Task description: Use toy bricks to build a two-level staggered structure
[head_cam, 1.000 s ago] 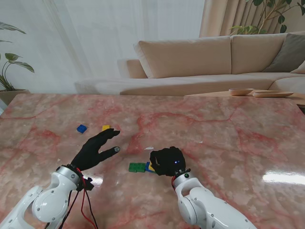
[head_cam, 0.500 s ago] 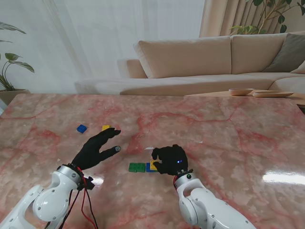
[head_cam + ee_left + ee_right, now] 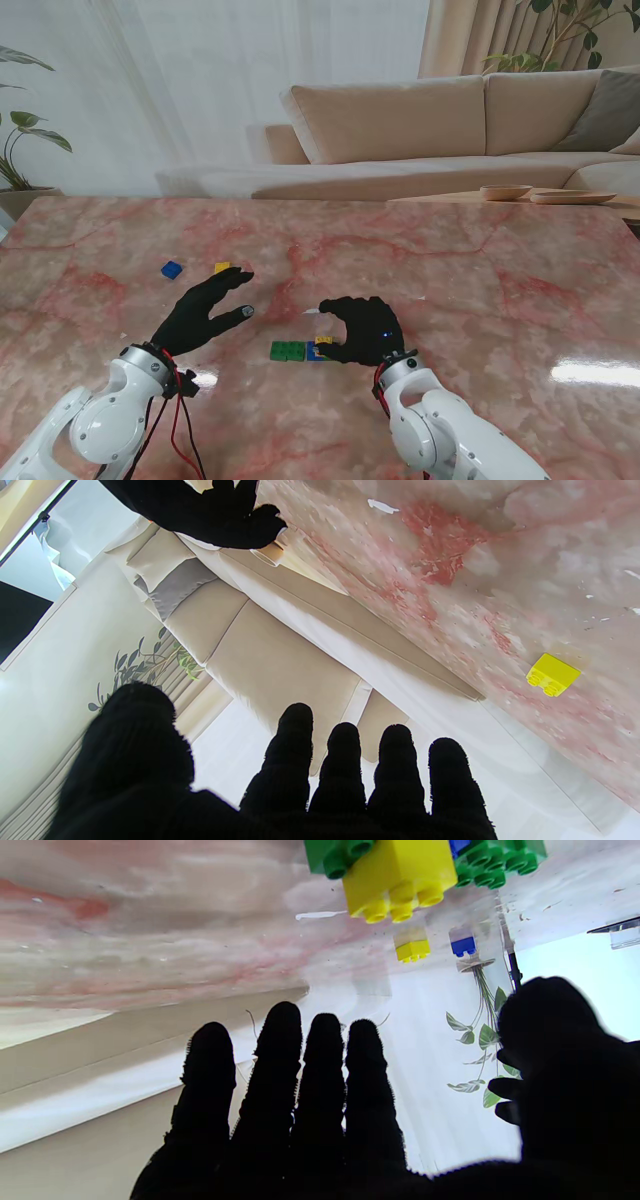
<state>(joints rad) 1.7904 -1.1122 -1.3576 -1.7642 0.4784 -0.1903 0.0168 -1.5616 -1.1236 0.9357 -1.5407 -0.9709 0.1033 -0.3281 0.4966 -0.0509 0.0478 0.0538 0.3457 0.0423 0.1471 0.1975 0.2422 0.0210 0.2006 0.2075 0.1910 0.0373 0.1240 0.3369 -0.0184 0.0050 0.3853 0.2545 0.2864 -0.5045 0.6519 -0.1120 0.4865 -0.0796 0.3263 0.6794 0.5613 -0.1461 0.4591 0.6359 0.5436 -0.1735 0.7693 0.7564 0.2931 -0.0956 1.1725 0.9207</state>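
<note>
A short row of bricks lies at the table's middle: a green brick [image 3: 288, 350] with a blue one [image 3: 312, 353] at its right end. A yellow brick [image 3: 323, 341] sits on top of them; in the right wrist view the yellow brick [image 3: 400, 880] straddles green bricks [image 3: 495, 862] on either side. My right hand [image 3: 362, 330] is just right of the stack, fingers spread and curved, holding nothing. My left hand [image 3: 205, 310] hovers open to the left of the row. A loose yellow brick [image 3: 222, 267] and a loose blue brick [image 3: 172, 269] lie farther from me on the left.
The pink marble table [image 3: 480, 270] stretches wide to the right and far side. Behind its far edge stands a beige sofa [image 3: 430, 120], with a side table holding shallow dishes [image 3: 505, 192] at the far right. In the left wrist view the loose yellow brick [image 3: 552, 675] lies ahead of the fingers.
My right hand has lifted a little at the brick row and spread its fingers, uncovering the yellow brick left on top. The left hand has stayed still.
</note>
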